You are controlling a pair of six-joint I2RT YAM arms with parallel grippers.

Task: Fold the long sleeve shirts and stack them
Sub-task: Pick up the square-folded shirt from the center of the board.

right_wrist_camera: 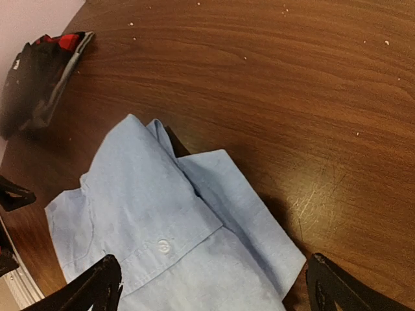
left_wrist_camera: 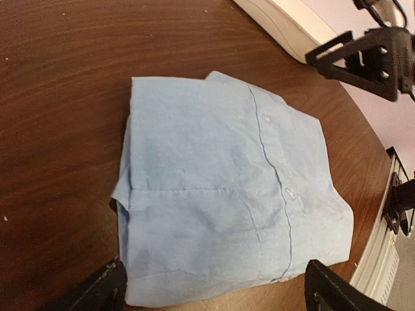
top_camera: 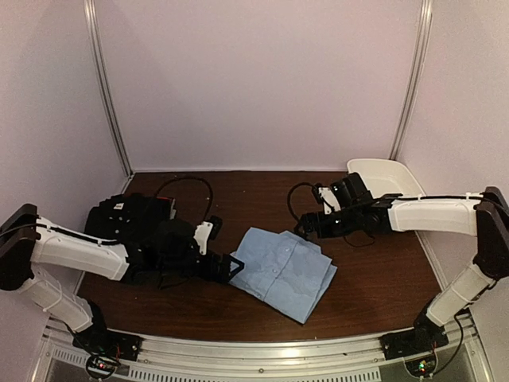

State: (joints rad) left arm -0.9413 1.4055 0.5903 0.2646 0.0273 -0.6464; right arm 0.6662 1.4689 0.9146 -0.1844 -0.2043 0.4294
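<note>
Light blue shirt point(top_camera: 282, 270) lies folded into a rough rectangle on the brown bench point(top_camera: 374, 286), button placket up, and I place everything else from it. Farthest to its left, well apart from it, the black shirt point(top_camera: 127, 216) sits in a dark heap, partly hidden behind my left arm. Next comes my left claw point(top_camera: 235, 266), at the blue shirt's left edge. Its fingers are spread wide, one at each side of the folded cloth in my left wrist view, and they grasp nothing. Whether the tips touch the fabric I cannot tell. The blue shirt itself shows two small white buttons along its placket, and its collar end points toward my other arm. Just beyond that far right corner hangs my right claw point(top_camera: 305, 228), also released, fingers wide apart over the collar end and holding nothing. Further right of the shirt, at the bench's far corner, stands a white tub point(top_camera: 391, 177), partly hidden by my right arm.
</note>
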